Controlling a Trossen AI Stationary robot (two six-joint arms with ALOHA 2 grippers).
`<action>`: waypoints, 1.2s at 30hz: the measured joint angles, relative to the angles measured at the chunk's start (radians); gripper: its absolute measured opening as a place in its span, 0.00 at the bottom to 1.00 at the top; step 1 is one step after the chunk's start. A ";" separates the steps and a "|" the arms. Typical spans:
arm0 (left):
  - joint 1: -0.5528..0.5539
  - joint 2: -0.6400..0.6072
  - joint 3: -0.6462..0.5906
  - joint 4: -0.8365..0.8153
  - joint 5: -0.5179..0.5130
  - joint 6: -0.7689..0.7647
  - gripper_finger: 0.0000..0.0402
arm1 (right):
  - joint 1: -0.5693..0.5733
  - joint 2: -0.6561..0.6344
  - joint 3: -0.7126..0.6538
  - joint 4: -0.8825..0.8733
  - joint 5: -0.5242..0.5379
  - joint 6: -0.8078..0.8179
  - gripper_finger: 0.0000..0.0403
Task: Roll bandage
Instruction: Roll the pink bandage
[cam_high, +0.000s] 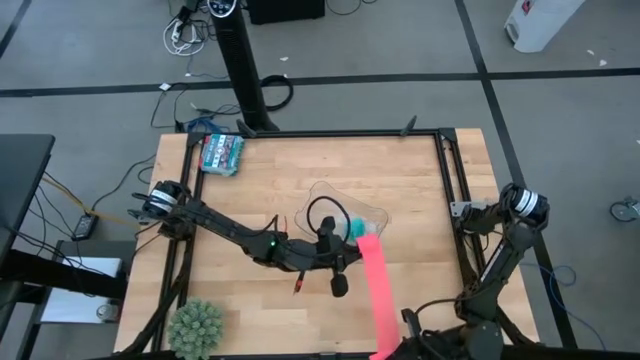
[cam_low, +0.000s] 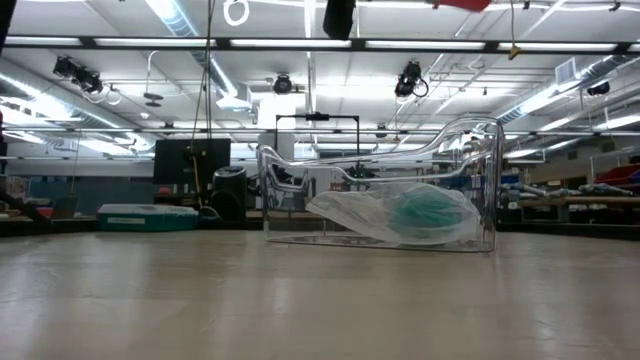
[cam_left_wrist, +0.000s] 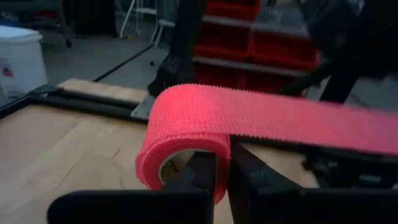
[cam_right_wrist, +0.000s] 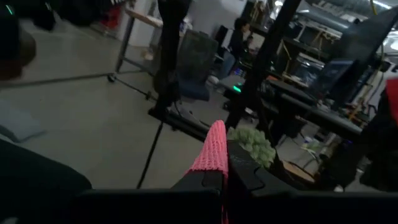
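The bandage (cam_high: 375, 290), a bright pink-red band, runs through the air from my left gripper (cam_high: 352, 243) at mid-table to my right gripper (cam_high: 395, 345) at the near edge. Its far end is curled into a small open roll (cam_left_wrist: 180, 130) at my left gripper (cam_left_wrist: 222, 180), which is shut on it. My right gripper (cam_right_wrist: 224, 180) is shut on the strip's other end (cam_right_wrist: 211, 146). The low view shows only a red sliver of the bandage (cam_low: 460, 4) at its top, well above the table. My left gripper pinches the roll's wall (cam_left_wrist: 219, 163) between its two fingers, one finger (cam_left_wrist: 199, 177) in the roll's hollow and one outside. The fingers come in about level. The roll is lifted clear of the table, and the strip leaves its top in a straight line. My right gripper pinches the strip's free end (cam_right_wrist: 214, 163) between its two fingers, which point about level. The end stands edge-up out of the fingers. The strip is held clear of the table.
A clear plastic tray (cam_high: 335, 200) with a teal roll (cam_high: 356, 228) in a bag stands just beyond the left gripper. A patterned box (cam_high: 222, 152) lies at the far left, a green spiky ball (cam_high: 195, 325) at the near left. A black frame (cam_high: 450, 190) borders the table.
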 joint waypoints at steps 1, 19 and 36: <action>0.000 0.000 0.000 0.020 0.008 0.001 0.07 | -0.003 0.005 0.000 0.000 0.001 0.000 0.00; -0.008 -0.002 0.000 0.143 0.075 0.000 0.07 | -0.063 0.023 -0.004 -0.121 0.103 0.008 0.18; -0.009 -0.002 0.000 0.147 0.089 0.000 0.07 | -0.015 0.020 -0.004 -0.125 0.162 -0.002 0.64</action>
